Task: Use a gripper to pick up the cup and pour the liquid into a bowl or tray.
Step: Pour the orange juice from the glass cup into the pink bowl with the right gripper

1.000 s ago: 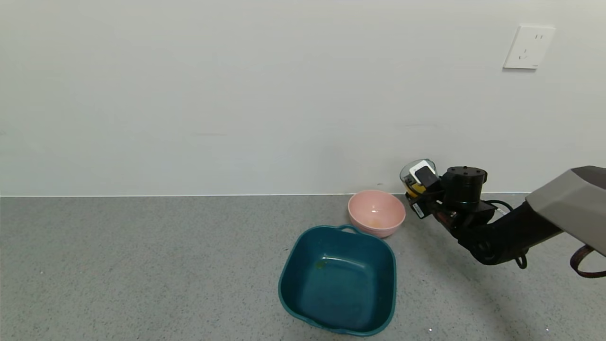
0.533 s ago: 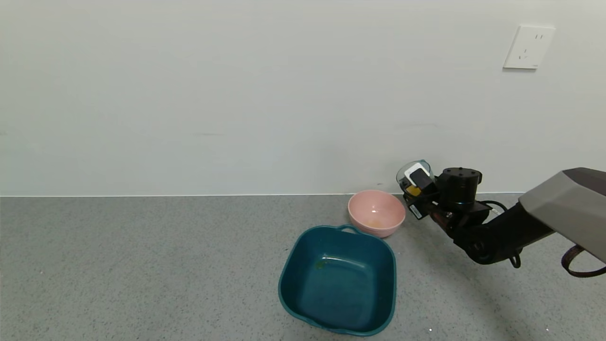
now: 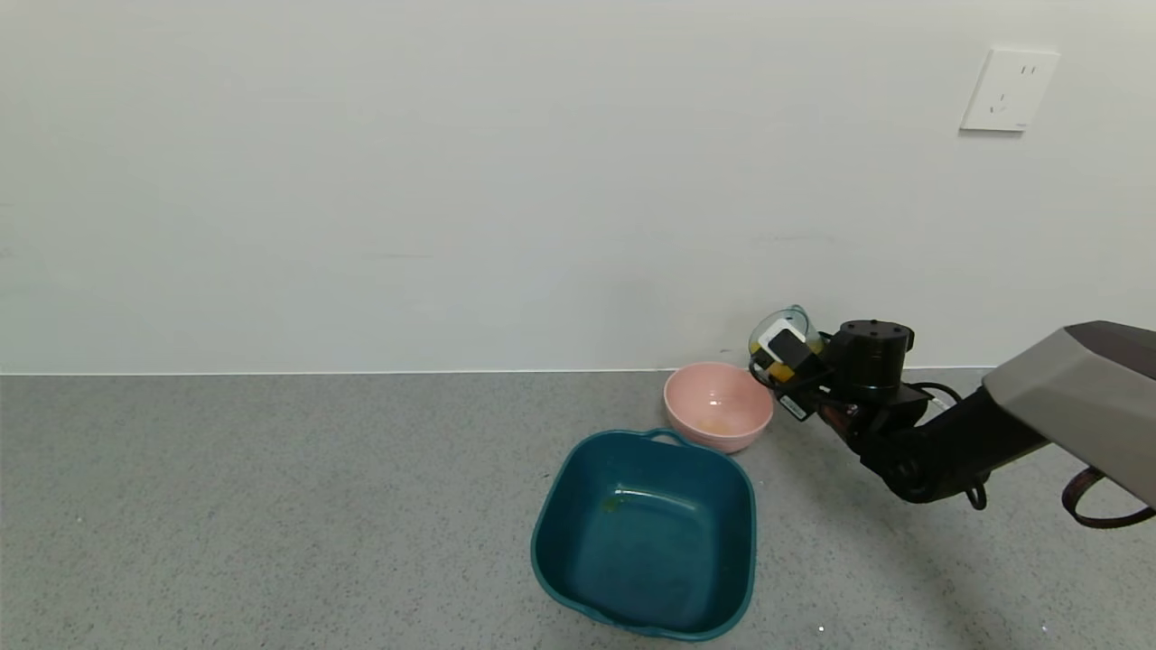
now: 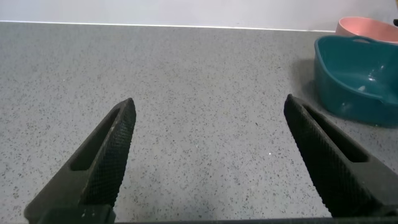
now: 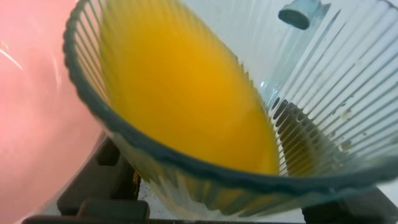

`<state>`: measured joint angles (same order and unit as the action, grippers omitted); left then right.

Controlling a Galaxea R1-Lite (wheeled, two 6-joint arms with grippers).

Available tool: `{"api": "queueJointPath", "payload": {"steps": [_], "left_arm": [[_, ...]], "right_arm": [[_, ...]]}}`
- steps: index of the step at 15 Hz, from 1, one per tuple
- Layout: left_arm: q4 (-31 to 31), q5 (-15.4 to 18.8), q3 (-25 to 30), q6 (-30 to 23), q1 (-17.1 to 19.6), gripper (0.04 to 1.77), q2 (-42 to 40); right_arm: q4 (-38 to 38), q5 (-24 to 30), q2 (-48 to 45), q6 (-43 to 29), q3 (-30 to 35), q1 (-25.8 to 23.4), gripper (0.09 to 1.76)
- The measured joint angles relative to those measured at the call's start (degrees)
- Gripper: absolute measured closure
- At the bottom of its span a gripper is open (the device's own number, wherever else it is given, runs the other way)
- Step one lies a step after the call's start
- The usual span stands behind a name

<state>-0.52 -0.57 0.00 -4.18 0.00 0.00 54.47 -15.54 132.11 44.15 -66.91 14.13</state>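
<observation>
- I've got the right pincer [image 3: 784, 354] clenched on the cup [image 3: 782, 327], held up off the table [image 3: 271, 506] just to the right of the pink bowl [image 3: 718, 405], close to the back wall [image 3: 452, 181].
- Cup is tilted w/ its mouth leaning toward the bowl; the white block on the pincer sits against the cup's side in my head view.
- Right wrist view: the ribbed cup [image 5: 323, 93] fills most of the shot, and the orange liquid [image 5: 186, 99] has run up to the lower lip of the rim. Pink of the bowl [image 5: 31, 124] shows right beside/under that rim.
- Can't tell from here whether any liquid is leaving the cup at this instant; I see no clear stream in the head view.
- Bowl stands upright on the table w/ a faint orange tint at its bottom. It sits behind the teal tub [image 3: 646, 533], touching or nearly touching the tub's back handle; can't tell which.
- Teal tub is nearer to me, upright, w/ a small yellowish spot on its inner floor.
- Left pincer [image 4: 208, 155] is released, fingers spread wide, well above bare table off to the left; in its wrist view the tub [image 4: 357, 78] and bowl [image 4: 367, 26] are well apart from it.
- Wall socket [image 3: 1009, 90] is up on the wall, upper right.
</observation>
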Motion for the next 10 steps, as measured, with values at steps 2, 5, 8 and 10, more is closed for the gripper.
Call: {"api": "queueJointPath", "payload": {"steps": [2,5,8,10], "left_arm": [[0.0,0.0,0.0,0.0,0.0,0.09,0.0],[0.0,0.0,0.0,0.0,0.02,0.09,0.0],[0.0,-0.02,0.0,0.0,0.0,0.09,0.0],[0.0,-0.02,0.0,0.0,0.0,0.09,0.0]], "right_arm": [[0.05,-0.07,-0.02,3.06,-0.06,0.0,0.48],[0.07,-0.41,-0.09,7.5,0.02,0.17,0.48],[0.05,-0.44,-0.11,11.85,-0.37,0.11,0.48],[0.05,-0.44,-0.06,14.6,-0.72,-0.33,0.48]]}}
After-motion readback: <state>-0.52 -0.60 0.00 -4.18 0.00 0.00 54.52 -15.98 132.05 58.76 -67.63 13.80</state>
